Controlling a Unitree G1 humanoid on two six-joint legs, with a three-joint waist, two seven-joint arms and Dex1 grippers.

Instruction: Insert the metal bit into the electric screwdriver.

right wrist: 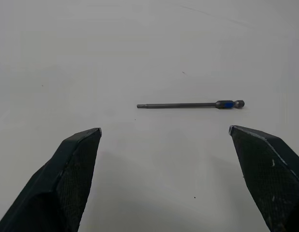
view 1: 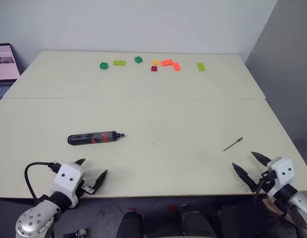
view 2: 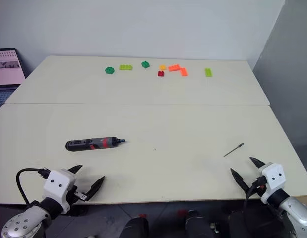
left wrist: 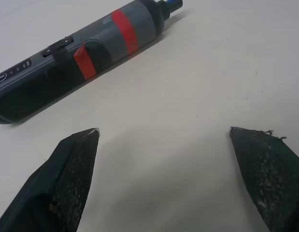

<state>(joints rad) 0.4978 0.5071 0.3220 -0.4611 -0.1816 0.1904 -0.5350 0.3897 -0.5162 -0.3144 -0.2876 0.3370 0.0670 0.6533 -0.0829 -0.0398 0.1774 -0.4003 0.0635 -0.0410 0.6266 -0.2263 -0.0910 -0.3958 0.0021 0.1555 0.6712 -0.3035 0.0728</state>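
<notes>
The electric screwdriver [view 1: 95, 138] lies flat on the cream table, black with red bands, its narrow tip pointing right; the left wrist view has it [left wrist: 81, 58] just beyond my fingers. My left gripper [view 1: 93, 173] hovers open at the table's near left edge, a short way in front of it. The metal bit [view 1: 233, 144] is a thin grey rod lying on the table at the right, seen close in the right wrist view [right wrist: 190, 104]. My right gripper [view 1: 251, 165] stands open near the front right edge, just short of the bit, holding nothing.
Several toy bricks, green [view 1: 119, 63], orange [view 1: 171, 64] and red [view 1: 154, 69], lie in a row at the far side of the table. A laptop [view 1: 4, 67] stands beyond the table's far left corner. A seam [view 1: 143, 98] crosses the table.
</notes>
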